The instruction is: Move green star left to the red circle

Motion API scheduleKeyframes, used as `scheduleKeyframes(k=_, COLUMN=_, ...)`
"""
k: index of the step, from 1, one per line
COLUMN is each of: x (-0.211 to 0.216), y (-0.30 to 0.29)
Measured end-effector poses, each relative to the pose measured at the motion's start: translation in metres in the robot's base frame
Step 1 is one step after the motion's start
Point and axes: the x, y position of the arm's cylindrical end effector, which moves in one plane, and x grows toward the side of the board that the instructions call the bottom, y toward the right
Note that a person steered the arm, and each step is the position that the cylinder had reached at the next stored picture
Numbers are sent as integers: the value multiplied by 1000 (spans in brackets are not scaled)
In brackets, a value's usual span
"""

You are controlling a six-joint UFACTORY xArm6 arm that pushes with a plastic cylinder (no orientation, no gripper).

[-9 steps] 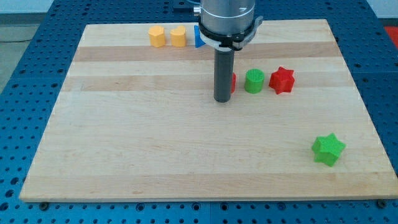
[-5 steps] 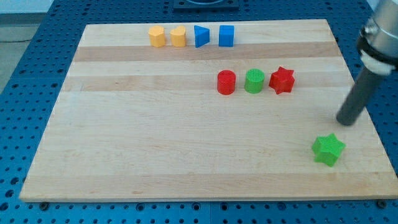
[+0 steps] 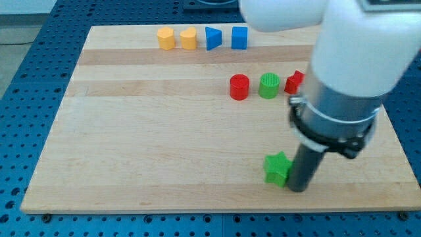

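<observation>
My tip (image 3: pixel 298 189) touching green star (image 3: pixel 277 169) on its right; red circle (image 3: pixel 240 87) up-left. No jaws, holding nothing.

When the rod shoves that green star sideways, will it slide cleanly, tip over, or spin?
The green star sits low and flat on the smooth wooden board, so it probably slides rather than tips. My tip touches its right side; the points may let it rotate off-line. It looks rigid and light.
</observation>
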Motion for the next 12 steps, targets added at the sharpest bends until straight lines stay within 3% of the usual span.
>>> scheduleKeyframes(k=2, x=-68, y=-67)
scheduleKeyframes(k=4, x=-56, y=-107)
scheduleKeyframes(k=5, x=-72, y=-115)
scheduleKeyframes(k=7, x=-148, y=-117)
scheduleKeyframes(k=10, x=-149, y=-158)
scheduleKeyframes(k=12, x=-162, y=-140)
